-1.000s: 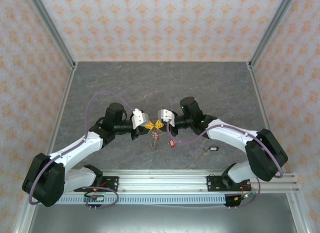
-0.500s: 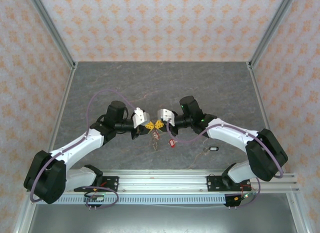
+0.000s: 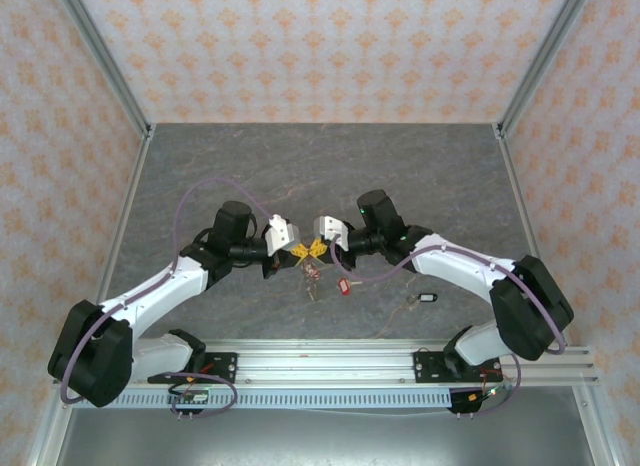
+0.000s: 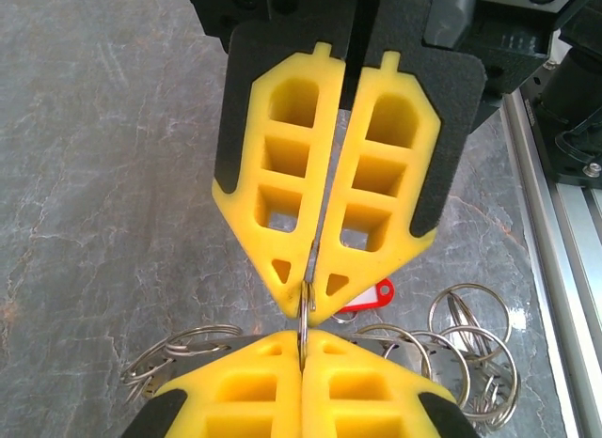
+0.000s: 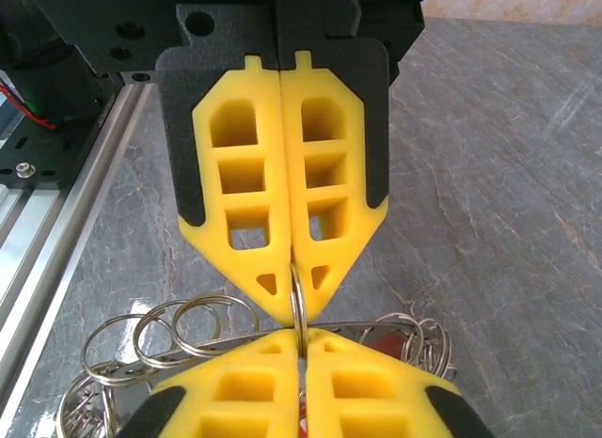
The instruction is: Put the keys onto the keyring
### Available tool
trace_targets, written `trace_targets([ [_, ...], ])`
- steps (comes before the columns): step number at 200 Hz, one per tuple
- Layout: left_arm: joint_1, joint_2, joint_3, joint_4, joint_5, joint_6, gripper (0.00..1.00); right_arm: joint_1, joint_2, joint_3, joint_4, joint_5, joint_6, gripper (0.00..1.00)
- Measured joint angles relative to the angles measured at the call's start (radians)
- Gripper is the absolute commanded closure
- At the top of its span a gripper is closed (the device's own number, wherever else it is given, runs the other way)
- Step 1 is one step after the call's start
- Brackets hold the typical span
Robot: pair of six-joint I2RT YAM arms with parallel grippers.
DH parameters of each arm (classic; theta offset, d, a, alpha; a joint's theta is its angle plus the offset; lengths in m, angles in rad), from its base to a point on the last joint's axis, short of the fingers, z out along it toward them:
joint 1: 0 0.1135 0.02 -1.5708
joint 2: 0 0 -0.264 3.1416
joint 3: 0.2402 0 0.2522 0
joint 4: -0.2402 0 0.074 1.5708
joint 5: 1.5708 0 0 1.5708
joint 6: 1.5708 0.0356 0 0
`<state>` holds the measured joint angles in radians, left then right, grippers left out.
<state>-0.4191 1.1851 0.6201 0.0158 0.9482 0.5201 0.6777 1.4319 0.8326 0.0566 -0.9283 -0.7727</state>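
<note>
Starting left of centre in the overhead view: the left gripper is pressed tight, its yellow pads clamped on a thin grey wire. That wire is the keyring, seen edge-on as a short bright line running between the two sets of fingertips. It sits up off the table, right in the middle of the frame.

Moving right, the right gripper meets it nose to nose. From the left wrist camera its pads stand a sliver apart higher up but close to a pinch at the tips, right on the same wire. So both arms are holding the hoop between them.

Just below the meeting point hangs a bunch of keys, with a red tag lying on the table to its right. The wrist cameras show a tangle of small split rings beneath the fingertips. This bunch looks already threaded onto the hoop, though the exact links are too fine to confirm.

Further right, lower in the frame, a black-tagged key lies flat on the table, well apart from the grippers.

My read: most of the job looks done, and that loose key is what remains. The hoop would need its gap opened to take it.
</note>
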Motion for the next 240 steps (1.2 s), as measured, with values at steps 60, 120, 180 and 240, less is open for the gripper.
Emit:
trace_targets([
  [60, 0.000, -0.077, -0.075, 0.061, -0.070, -0.113, 1.00, 0.000, -0.201, -0.120, 0.099, 0.232, 0.291, 0.79],
  [120, 0.000, -0.191, -0.156, 0.085, -0.142, -0.208, 1.00, -0.003, -0.304, -0.163, -0.062, 0.681, 0.835, 0.85],
  [180, -0.007, -0.292, -0.227, 0.109, -0.184, -0.273, 1.00, -0.005, -0.304, -0.166, -0.256, 0.670, 1.079, 0.88],
  [240, -0.033, -0.359, -0.253, 0.109, -0.234, -0.304, 1.00, -0.005, -0.348, -0.182, -0.464, 0.804, 1.236, 0.80],
])
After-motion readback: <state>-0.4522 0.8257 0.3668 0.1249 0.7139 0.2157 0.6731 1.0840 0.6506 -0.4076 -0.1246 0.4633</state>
